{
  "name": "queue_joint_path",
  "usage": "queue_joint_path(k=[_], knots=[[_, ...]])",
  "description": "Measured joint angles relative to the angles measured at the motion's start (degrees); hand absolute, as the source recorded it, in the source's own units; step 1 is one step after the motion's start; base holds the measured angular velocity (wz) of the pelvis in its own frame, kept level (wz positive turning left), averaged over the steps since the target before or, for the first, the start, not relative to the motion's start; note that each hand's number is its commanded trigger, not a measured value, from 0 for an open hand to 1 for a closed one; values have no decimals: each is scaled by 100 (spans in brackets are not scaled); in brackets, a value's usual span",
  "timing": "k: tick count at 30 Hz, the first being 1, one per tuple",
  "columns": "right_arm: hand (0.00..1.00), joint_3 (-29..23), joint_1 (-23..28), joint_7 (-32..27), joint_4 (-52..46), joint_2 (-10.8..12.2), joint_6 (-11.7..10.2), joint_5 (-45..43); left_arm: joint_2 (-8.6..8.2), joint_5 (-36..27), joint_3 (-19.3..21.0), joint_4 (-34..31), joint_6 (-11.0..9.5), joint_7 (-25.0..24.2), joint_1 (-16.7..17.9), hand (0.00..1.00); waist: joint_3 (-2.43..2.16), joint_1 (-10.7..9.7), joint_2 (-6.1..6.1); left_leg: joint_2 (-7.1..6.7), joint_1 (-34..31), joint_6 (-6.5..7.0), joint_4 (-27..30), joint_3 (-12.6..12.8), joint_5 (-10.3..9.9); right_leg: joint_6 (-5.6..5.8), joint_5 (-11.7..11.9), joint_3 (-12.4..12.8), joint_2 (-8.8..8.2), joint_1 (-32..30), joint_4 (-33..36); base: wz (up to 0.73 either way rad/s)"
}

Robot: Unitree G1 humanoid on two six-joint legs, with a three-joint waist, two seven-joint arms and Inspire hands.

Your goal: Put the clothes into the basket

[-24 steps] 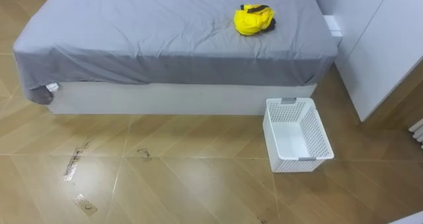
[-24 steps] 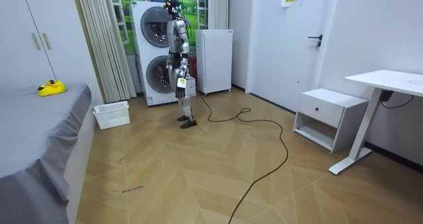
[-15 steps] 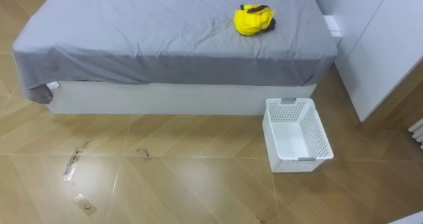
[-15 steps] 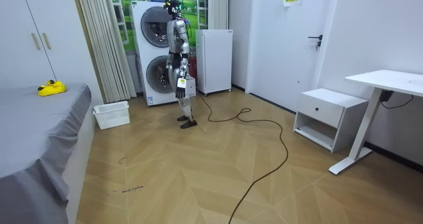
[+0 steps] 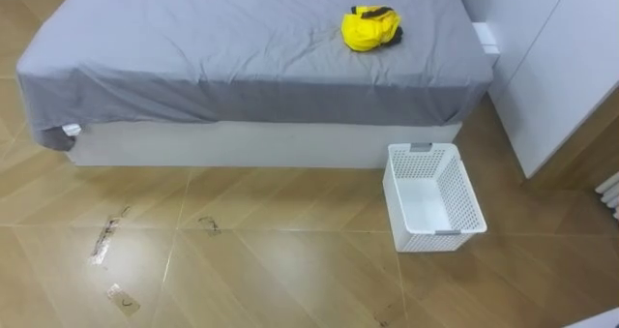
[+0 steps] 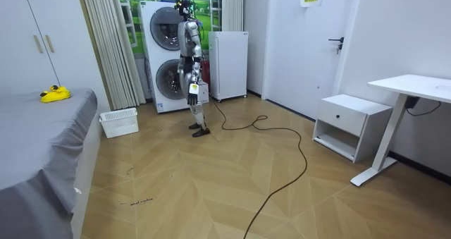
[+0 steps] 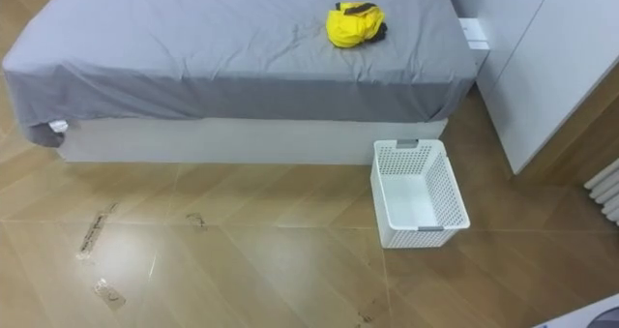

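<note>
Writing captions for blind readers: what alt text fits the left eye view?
Yellow clothes lie bundled on a grey bed, near its right end. An empty white basket stands on the wooden floor just off the bed's right corner.

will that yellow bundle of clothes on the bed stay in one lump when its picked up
Probably floppy: the yellow clothes lie crumpled in a soft heap on the bed, so parts may droop. Likely light, being a small bundle. Unlikely to roll.

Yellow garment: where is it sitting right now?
In the left eye view, the yellow garment lies bunched on the grey bed, toward its right end. The empty white basket stands nearer the robot, beside the bed's base.
</note>
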Motion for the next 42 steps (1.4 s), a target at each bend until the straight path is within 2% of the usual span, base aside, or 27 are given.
queue_joint_path(k=[3,7,11,12,13,14,16,17,19,20,21,23,24,25,26,28,29,31,32,33,34,35,36,38,39,41,42], knots=[[0,-7,8,4,-10,0,-6,-75,1,5,28,13,0,-34,-15,0,1,5,7,17,-34,-7,97,10,-35,-16,-23,-8,8,-12,54,-1],[0,12,4,73,-31,3,-3,-79,54,-3,96,21,11,-115,-3,0,2,18,3,155,-408,-91,964,70,-503,-88,-321,-56,94,-124,376,-7],[0,-15,6,171,-19,1,-24,-55,64,-4,208,45,53,-118,22,0,6,-9,-18,297,-572,-202,1409,280,-637,-227,-551,9,132,-225,600,4],[0,-35,9,170,-16,11,-25,-1,94,-61,277,69,50,-113,-12,0,25,-50,-53,338,-929,-350,2066,567,-573,-305,-604,8,123,-237,625,35],[0,-60,9,170,-13,21,-24,15,122,-133,302,74,35,-110,-34,0,62,-77,-129,381,-1214,-465,2576,641,-446,-327,-625,37,98,-226,634,45],[0,-66,16,168,15,0,-11,36,190,-368,280,92,15,-105,14,0,55,-68,-190,336,-1661,-465,2998,611,-423,-361,-696,174,34,-172,673,37],[0,-68,20,157,14,-102,-1,79,184,-572,141,106,3,-118,49,0,49,-50,-168,293,-2124,-526,2240,631,-297,-372,-800,371,20,-109,698,16],[0,-66,22,156,44,-126,6,85,184,-565,85,169,4,-121,130,0,54,51,-135,294,-2356,-626,1490,630,14,-375,-877,512,17,-53,716,-25],[0,-49,22,162,34,-96,53,57,170,-562,129,255,27,-116,376,0,63,224,-78,493,-2636,-649,421,606,584,-345,-1096,681,-2,123,733,-53],[0,-28,24,159,32,-91,65,39,155,-562,136,268,52,-121,432,0,64,256,-70,547,-2685,-631,327,613,732,-334,-1161,711,-28,173,734,-63],[0,10,29,144,32,-79,109,8,115,-567,144,275,81,-134,506,0,49,310,-115,587,-2739,-573,455,736,1140,-261,-1301,799,-130,278,717,-44],[0,-32,26,92,-27,-101,159,-64,35,-559,177,274,72,-201,420,0,16,270,-171,469,-2979,-331,959,837,1461,-95,-1493,793,-336,363,663,-19],[0,-80,27,54,-41,-95,172,-47,35,-565,184,275,12,-246,320,0,-22,264,-298,354,-3101,-144,1360,1016,1368,79,-1606,771,-553,446,646,-4],[0,-133,92,39,-59,-98,168,-19,38,-571,191,339,-73,-240,216,0,-12,267,-413,177,-3160,-87,1782,1092,978,146,-1650,748,-742,553,709,-6],[0,-161,110,18,-98,-107,168,4,33,-589,190,349,-96,-240,134,0,-4,293,-411,150,-3160,-51,1965,1118,778,160,-1638,720,-806,556,887,-8],[0,-197,132,-139,-172,-79,138,219,100,-770,191,354,-271,-170,-110,0,12,328,-376,59,-2837,70,2277,1234,222,398,-1287,641,-1054,245,2291,-14],[0,-208,130,-172,-175,-76,137,220,109,-837,190,351,-317,-116,-149,0,8,324,-351,48,-2679,92,2266,1268,145,424,-1039,652,-1095,114,2724,-17],[0,-236,135,-356,-294,-74,138,248,114,-900,177,249,-430,18,-240,0,-23,325,-221,-30,-1946,148,1893,1228,-136,320,533,643,-1170,-308,3973,-15],[0,-236,131,-383,-378,-73,138,247,120,-890,179,207,-474,37,-258,0,-61,327,-98,-29,-1770,154,1750,1203,-174,302,668,632,-1146,-476,4213,-26],[0,-239,100,-381,-618,-74,127,249,117,-869,189,140,-545,61,-286,0,-24,327,-89,-9,-1430,139,1463,1154,-216,175,240,542,-997,-898,4649,-16],[0,-239,97,-395,-915,-74,111,272,119,-828,178,133,-566,73,-334,0,-12,312,43,15,-1112,133,1222,941,-220,-16,-247,282,-807,-1283,4740,-12],[0,-236,95,-405,-1033,-73,107,274,120,-823,167,124,-567,67,-357,0,-12,310,63,23,-957,131,1102,855,-223,-61,-412,155,-691,-1501,4682,9],[0,-234,48,-410,-1235,-61,108,270,122,-831,128,63,-568,48,-369,0,7,294,114,25,-708,117,923,635,-262,-109,-642,-63,-490,-1882,4363,9],[0,-240,-23,-507,-1484,-41,99,234,130,-831,-16,18,-568,14,-383,0,28,231,123,34,-383,95,753,321,-366,-153,-705,-225,-242,-2345,3413,45],[0,-240,-31,-592,-1615,-21,53,210,124,-834,-147,-13,-559,0,-352,0,14,177,133,65,-175,58,601,160,-434,-153,-573,-207,-126,-2532,2516,80],[0,-254,-52,-706,-1780,-6,-11,256,88,-830,-320,-84,-539,-16,-262,0,25,159,144,188,236,-36,354,39,-536,-188,192,-215,-57,-2660,1290,68],[0,-264,-51,-813,-1931,-6,-55,339,91,-842,-402,-83,-516,-18,-178,0,17,172,156,286,465,-134,222,1,-612,-223,761,-248,-48,-2650,787,56]])
